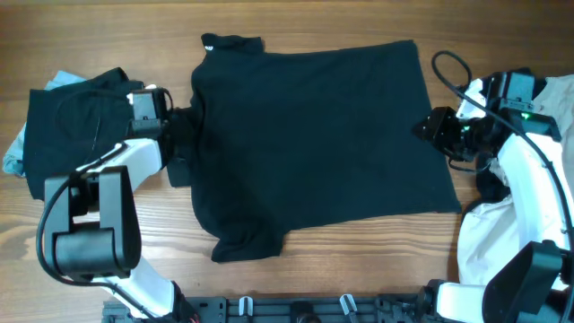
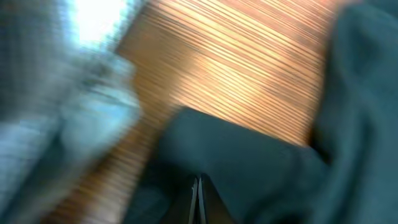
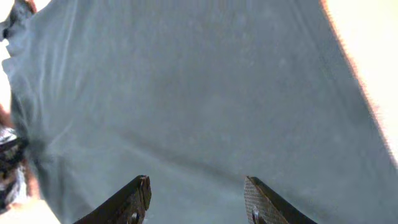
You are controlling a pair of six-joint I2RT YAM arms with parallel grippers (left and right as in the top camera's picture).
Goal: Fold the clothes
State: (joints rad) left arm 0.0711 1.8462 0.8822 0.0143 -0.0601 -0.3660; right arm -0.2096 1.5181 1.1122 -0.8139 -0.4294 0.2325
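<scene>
A black T-shirt point(image 1: 314, 135) lies spread flat across the middle of the wooden table, with its collar point(image 1: 229, 40) at the far left. My left gripper point(image 1: 182, 130) is at the shirt's left edge. In the blurred left wrist view its fingers point(image 2: 196, 186) are pressed together with dark cloth point(image 2: 249, 162) around them. My right gripper point(image 1: 429, 126) is at the shirt's right edge. In the right wrist view its fingers point(image 3: 198, 193) are open and empty, well above the shirt's fabric point(image 3: 199, 93).
A pile of dark and pale blue clothes point(image 1: 67, 117) lies at the left edge and shows as a pale blur in the left wrist view point(image 2: 74, 112). A white garment point(image 1: 489, 238) lies at the right front, with another pale one point(image 1: 558, 90) behind the right arm.
</scene>
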